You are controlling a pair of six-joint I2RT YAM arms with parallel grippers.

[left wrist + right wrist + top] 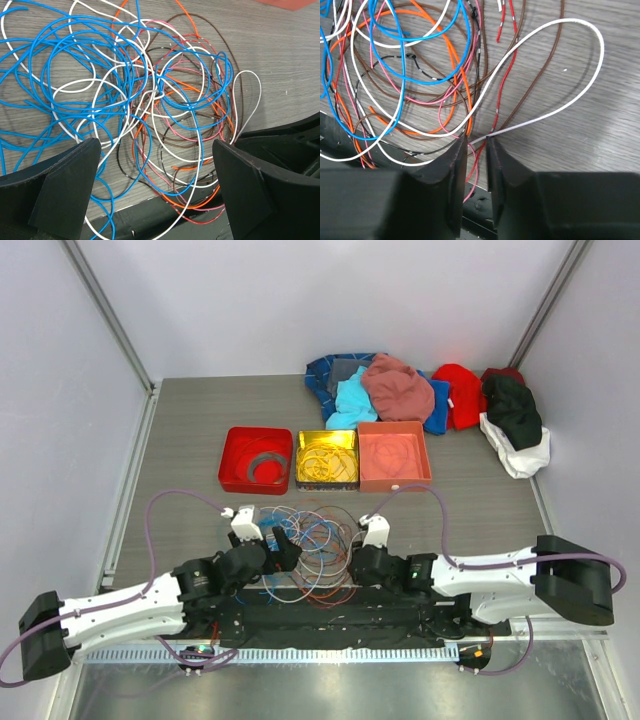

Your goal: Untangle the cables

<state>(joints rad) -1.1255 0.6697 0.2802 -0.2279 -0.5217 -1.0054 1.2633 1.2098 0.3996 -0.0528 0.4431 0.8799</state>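
The cables lie in one loose tangle on the tabletop, just ahead of the arm bases and between the two wrists. Some loops overhang the black base plate at the near edge. The right fingers are closed to a narrow slit on the white cable, whose large loop runs clear to the right. A red strand passes through the same slit. The left fingers stand wide apart, holding nothing, above blue and white loops.

Hazards noted: the pinched red strand would likely drag with the white one, so a pull could tighten crossings instead of freeing them. The white cable lies mostly over orange and brown loops, but a fast draw may still haul the whole bundle. Overhanging loops could snag on the plate edge.

The tabletop is grey wood-grain, flat and smooth. Beyond the tangle sit a red tray, a yellow tray and an orange tray side by side. A heap of clothes lies along the far edge. Plain pale walls enclose the space.
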